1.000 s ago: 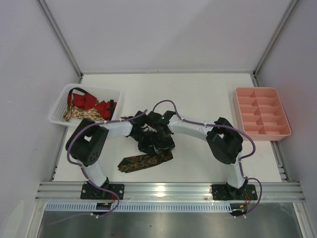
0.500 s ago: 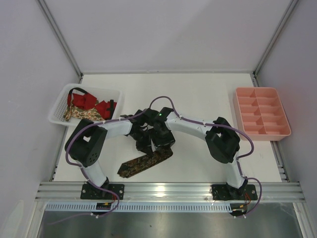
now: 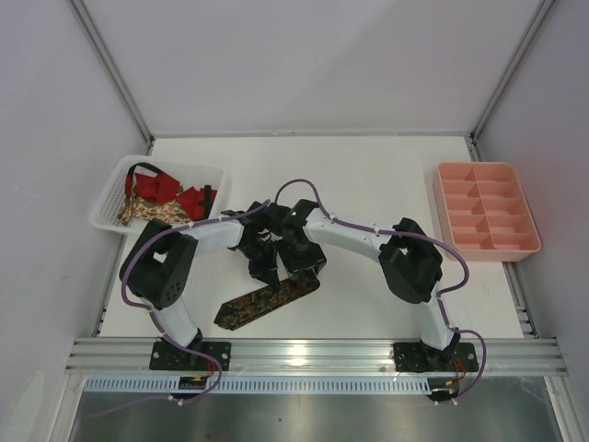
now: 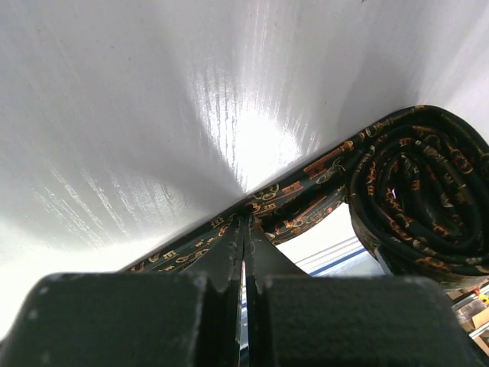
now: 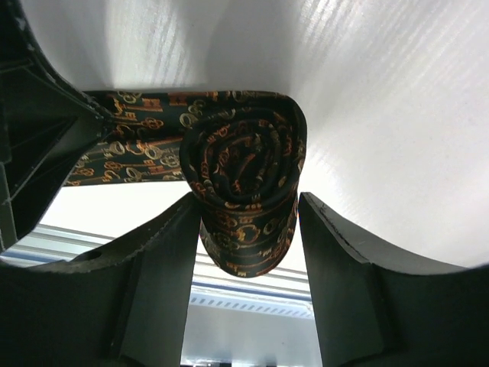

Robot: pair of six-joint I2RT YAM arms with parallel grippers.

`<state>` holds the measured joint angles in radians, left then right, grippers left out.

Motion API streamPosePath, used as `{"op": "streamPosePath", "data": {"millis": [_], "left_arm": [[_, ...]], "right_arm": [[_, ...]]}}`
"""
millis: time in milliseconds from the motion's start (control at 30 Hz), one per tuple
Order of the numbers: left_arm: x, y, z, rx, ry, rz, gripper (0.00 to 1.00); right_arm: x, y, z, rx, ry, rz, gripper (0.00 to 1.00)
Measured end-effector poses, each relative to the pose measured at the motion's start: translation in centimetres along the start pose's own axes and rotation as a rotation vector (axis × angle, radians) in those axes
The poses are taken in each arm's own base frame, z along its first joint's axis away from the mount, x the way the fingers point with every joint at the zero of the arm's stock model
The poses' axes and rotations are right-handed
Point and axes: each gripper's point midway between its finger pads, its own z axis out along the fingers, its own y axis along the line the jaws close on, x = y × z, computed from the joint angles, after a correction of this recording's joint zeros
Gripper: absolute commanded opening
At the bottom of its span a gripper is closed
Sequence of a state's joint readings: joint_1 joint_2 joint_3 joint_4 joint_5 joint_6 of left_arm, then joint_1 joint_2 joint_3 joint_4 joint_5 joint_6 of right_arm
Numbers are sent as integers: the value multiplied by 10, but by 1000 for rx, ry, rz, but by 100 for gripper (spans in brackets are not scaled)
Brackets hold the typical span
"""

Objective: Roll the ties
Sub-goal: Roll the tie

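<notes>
The dark brown tie with gold pattern is partly rolled. Its roll (image 5: 244, 176) stands between the fingers of my right gripper (image 5: 248, 208), which is open; the right finger stands clear of the roll and the left one is close beside it. The unrolled tail (image 3: 262, 304) lies on the table toward the front left. My left gripper (image 4: 244, 222) is shut, its tips set against the flat strip (image 4: 306, 183) just beside the roll (image 4: 420, 199), with nothing showing between them. From above, both grippers (image 3: 281, 262) meet at the roll.
A white basket (image 3: 109, 204) at the back left holds a red tie (image 3: 189, 198) and a beige floral tie (image 3: 152, 210). A pink compartment tray (image 3: 486, 207) stands at the right edge. The aluminium rail (image 3: 313, 350) runs along the front.
My right gripper's jaws have opened wider around the roll. My left wrist moved slightly left and my right one slightly back, and the tie's tail swung with them toward the front left.
</notes>
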<state>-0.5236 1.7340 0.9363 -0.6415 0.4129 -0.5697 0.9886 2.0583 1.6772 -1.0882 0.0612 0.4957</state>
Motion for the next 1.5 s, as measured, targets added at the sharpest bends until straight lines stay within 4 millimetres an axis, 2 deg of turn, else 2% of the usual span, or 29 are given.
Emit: {"op": "streamPosePath", "data": {"millis": [200,400,500,633,733,1000,1100,1200,1300,1367,1500], "left_arm": [[-1,1,-1,0,0,-3,1],[-1,2,-2,6,3,-11,1],[0,2,-2,6,8,-13,0],[0,2,-2,6,10,-17,1],[0,2,-2,8,11,-17,1],[0,-5,-3,43,16,-11,1],[-4,-15,-6,86,10,4,1],[-15,-35,-16,158,-16,35,1],[-22,-53,-24,237,-34,64,1],[-24,-64,-28,288,-35,76,0],[-24,-77,-32,357,-26,78,1]], "right_arm": [[-2,-1,-3,24,-1,-7,58],[-6,2,7,49,13,-10,53],[-9,3,11,56,9,-12,46],[-9,2,11,69,9,-15,15],[-9,1,10,79,7,-18,1],[-13,-9,12,121,-26,-32,0],[0,-12,11,37,-31,-13,0],[17,-16,6,-160,-20,81,0],[20,-29,1,-368,-35,245,0],[13,-41,0,-474,-63,343,0],[10,-48,2,-628,-87,417,0]]}}
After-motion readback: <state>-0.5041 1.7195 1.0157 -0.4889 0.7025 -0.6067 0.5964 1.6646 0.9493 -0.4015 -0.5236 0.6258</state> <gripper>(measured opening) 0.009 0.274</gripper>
